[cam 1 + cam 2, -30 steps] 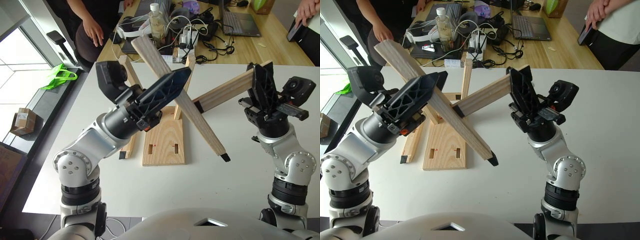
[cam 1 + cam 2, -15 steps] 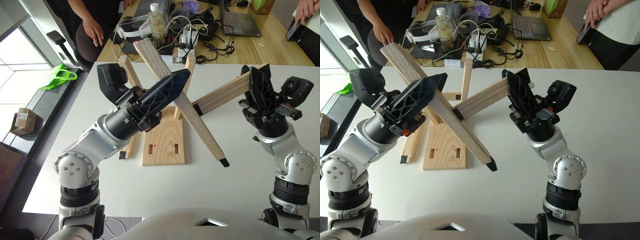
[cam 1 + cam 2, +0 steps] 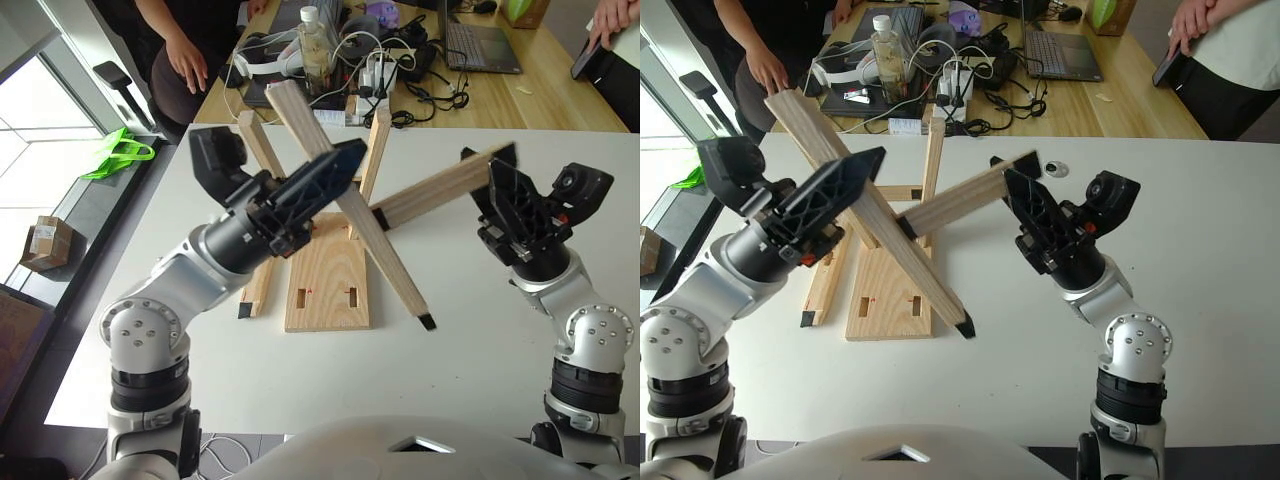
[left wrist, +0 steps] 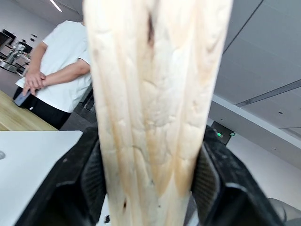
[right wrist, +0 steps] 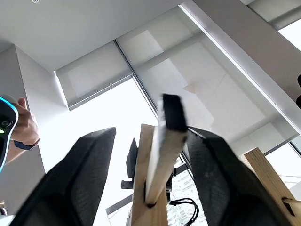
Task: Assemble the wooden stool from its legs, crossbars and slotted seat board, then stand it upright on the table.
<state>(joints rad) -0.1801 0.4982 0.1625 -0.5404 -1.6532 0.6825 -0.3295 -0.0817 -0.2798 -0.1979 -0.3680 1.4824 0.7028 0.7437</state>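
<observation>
- Table (image 3: 480,370): open white room near you and right of board. Far edge backs onto cluttered desk (image 3: 540,95), so little room there.
- Seat board (image 3: 330,285): flat, mid-table, slots (image 3: 301,297) at near end.
- Left gripper (image 3: 340,168): clamped on long leg (image 3: 385,255). Axis runs far-left high to near-right low. Capped foot is low, just right of board, past slots.
- Right gripper (image 3: 500,175): open round upper end of short crossbar (image 3: 430,190). Crossbar slopes down-left, lower end fitted into long leg over board.
- Judgement: crossbar is fitted into long leg, so keep them together. Left arm nearer slots.
</observation>
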